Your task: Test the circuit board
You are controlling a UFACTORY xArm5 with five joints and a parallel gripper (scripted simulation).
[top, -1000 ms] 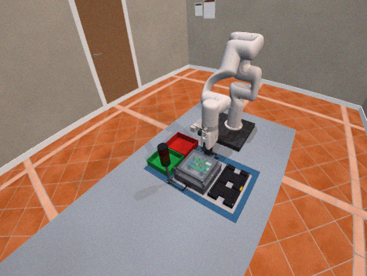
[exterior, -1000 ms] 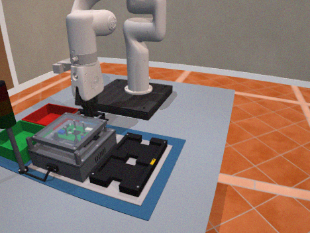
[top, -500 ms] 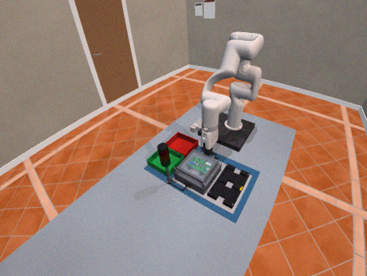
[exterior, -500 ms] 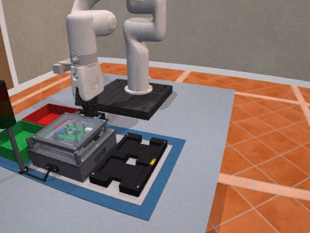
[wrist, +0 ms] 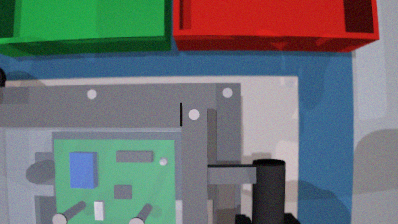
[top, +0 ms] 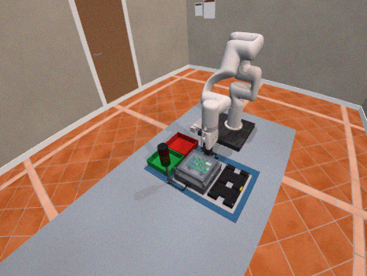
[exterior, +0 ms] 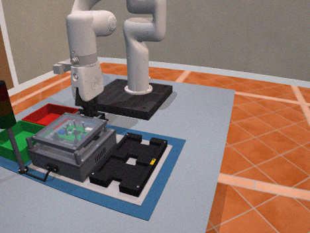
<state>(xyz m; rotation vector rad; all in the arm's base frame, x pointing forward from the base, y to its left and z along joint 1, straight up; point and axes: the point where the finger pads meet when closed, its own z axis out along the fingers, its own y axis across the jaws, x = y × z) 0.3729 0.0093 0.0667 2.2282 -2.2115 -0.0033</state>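
The green circuit board lies flat in the grey tester, component side up. The tester's clear lid with its grey frame lies low and nearly level over the board. I cannot tell whether it is latched. My gripper is at the lid's far edge, shut on the lid's dark handle. The signal light on its post looks dark. The green bin and red bin stand side by side beyond the tester.
The black tray lies empty to the right of the tester on the blue mat. The arm's black base plate is close behind the tester.
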